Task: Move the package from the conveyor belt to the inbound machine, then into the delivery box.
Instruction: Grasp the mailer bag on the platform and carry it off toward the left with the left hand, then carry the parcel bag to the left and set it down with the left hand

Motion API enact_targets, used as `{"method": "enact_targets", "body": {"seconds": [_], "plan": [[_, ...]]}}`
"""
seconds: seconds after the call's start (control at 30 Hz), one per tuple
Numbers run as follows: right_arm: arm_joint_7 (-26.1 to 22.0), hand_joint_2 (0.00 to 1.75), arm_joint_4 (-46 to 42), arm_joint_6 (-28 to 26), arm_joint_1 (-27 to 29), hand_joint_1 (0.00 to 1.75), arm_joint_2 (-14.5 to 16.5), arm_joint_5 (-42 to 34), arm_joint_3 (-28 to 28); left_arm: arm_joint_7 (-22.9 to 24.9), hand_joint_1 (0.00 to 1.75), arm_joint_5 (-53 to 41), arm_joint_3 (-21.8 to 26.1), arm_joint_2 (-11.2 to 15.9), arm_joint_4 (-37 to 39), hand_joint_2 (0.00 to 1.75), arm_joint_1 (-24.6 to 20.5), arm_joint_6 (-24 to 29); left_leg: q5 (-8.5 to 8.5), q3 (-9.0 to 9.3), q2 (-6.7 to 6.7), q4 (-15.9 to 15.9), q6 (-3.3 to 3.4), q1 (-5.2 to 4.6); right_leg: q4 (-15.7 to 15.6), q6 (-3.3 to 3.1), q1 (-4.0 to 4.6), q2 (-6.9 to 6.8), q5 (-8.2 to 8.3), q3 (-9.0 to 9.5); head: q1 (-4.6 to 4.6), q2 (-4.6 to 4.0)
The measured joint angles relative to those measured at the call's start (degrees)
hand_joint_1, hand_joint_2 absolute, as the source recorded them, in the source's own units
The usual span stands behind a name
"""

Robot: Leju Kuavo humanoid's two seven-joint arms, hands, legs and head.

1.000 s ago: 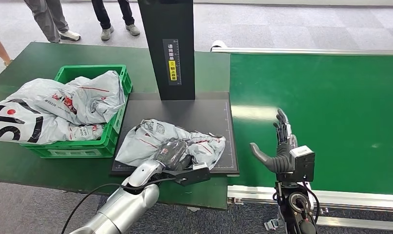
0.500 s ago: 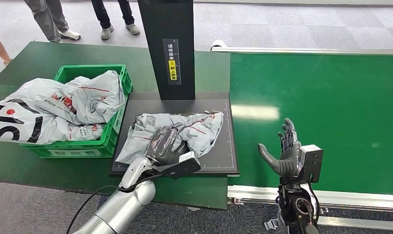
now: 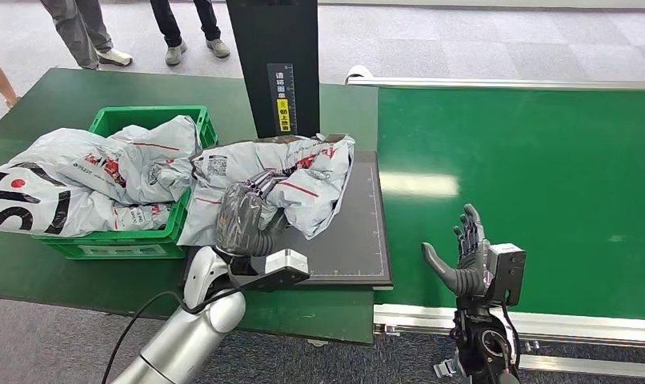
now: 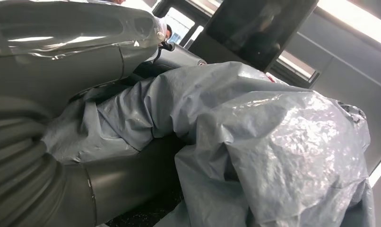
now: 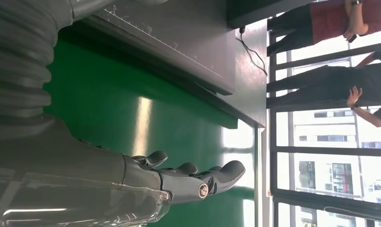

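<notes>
The package [image 3: 287, 180], mid-frame, looks soft, light, slippery; it is gripped at a bunched fold by the left hand [image 3: 243, 220]. The right hand [image 3: 463, 260] is held empty, fingers spread.

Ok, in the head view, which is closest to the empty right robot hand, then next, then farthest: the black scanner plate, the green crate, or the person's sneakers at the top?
From the right robot hand, open over the green belt:
1. Black scanner plate, just to its left.
2. Green crate, further left, past the plate, full of grey bags.
3. Sneakers, on the floor at the far side of the table.
</notes>
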Motion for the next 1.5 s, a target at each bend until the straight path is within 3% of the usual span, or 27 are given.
{"method": "enact_targets", "body": {"seconds": [0.13, 0.33, 0.47, 0.63, 0.8, 0.97, 1.23, 1.37, 1.5], "plan": [[-0.17, 1.75, 0.72, 0.11, -0.42, 0.00, -0.05, -0.18, 0.51, -1.19, 1.75, -1.91, 0.20, 0.76, -3.18, 1.75, 0.40, 4.63, 0.00, -0.02, 0.00, 0.00, 0.00, 0.00, 0.00, 0.00, 0.00, 0.00, 0.00, -0.01, -0.01, 0.00], [-1.30, 1.75, 3.22, 0.26, -2.22, 0.00, -0.13, -0.42, 1.92, -1.41, 1.75, -15.46, 4.58, 0.87, -9.54, 1.75, 0.53, 5.74, 0.01, -0.01, 0.01, 0.00, 0.00, 0.00, 0.00, 0.00, 0.00, 0.00, 0.00, -0.02, 0.00, 0.00], [-1.70, 1.75, 4.10, 0.26, -2.40, 0.00, -0.15, -0.40, 2.38, 2.98, 1.75, -23.85, 9.17, 0.39, -9.46, 1.75, -1.64, 5.74, 0.02, -0.01, 0.00, 0.00, -0.01, 0.00, 0.00, 0.00, 0.00, 0.00, 0.01, -0.02, 0.01, 0.00], [-1.74, 1.75, 4.38, 0.26, -2.42, 0.00, -0.14, -0.04, 2.51, 12.48, 1.75, -32.12, 15.09, 0.69, -0.38, 1.75, -10.01, 5.74, 0.06, 0.02, 0.00, 0.00, -0.02, 0.01, 0.01, -0.02, 0.01, 0.00, 0.03, -0.01, 0.00, 0.00], [-1.73, 1.75, 4.43, 0.24, -2.37, 0.00, -0.14, 0.15, 2.52, 18.42, 1.75, -34.26, 18.43, 1.56, 12.10, 1.75, -17.78, 5.74, 0.06, 0.02, 0.01, 0.01, -0.02, 0.01, 0.02, -0.03, 0.01, 0.01, 0.04, -0.02, -0.01, 0.00], [-1.73, 1.75, 4.43, 0.23, -2.33, 0.00, -0.14, 0.16, 2.52, 19.62, 1.75, -34.86, 19.79, 2.07, 19.38, 1.75, -21.03, 5.76, 0.04, -0.01, 0.01, 0.01, -0.02, 0.01, 0.02, -0.01, 0.01, 0.01, 0.01, -0.04, 0.01, 0.00], [-1.72, 1.75, 4.43, 0.22, -2.31, 0.00, -0.14, 0.16, 2.52, 20.92, 1.75, -35.42, 20.34, 2.34, 23.81, 1.75, -22.76, 5.76, 0.03, -0.02, 0.01, 0.01, -0.02, 0.01, 0.02, -0.01, 0.01, 0.01, 0.01, -0.05, 0.00, 0.00], [-1.20, 1.75, 4.43, 0.27, -2.35, 0.00, -0.15, 0.51, 2.52, 30.16, 1.75, -39.09, 20.33, 2.93, 29.56, 1.75, -25.10, 2.08, 0.03, -0.01, 0.03, 0.00, -0.03, 0.01, 0.02, -0.01, 0.02, 0.02, 0.02, -0.04, 0.01, 0.00], [-0.25, 1.75, 4.60, 0.88, -2.90, 0.00, -0.10, 1.37, 2.78, 40.61, 1.75, -43.23, 20.33, 4.52, 36.72, 1.75, -27.55, -8.62, 0.04, 0.00, 0.08, 0.00, -0.03, 0.03, 0.03, -0.02, 0.05, 0.08, 0.02, -0.04, 0.00, 0.00]]}}
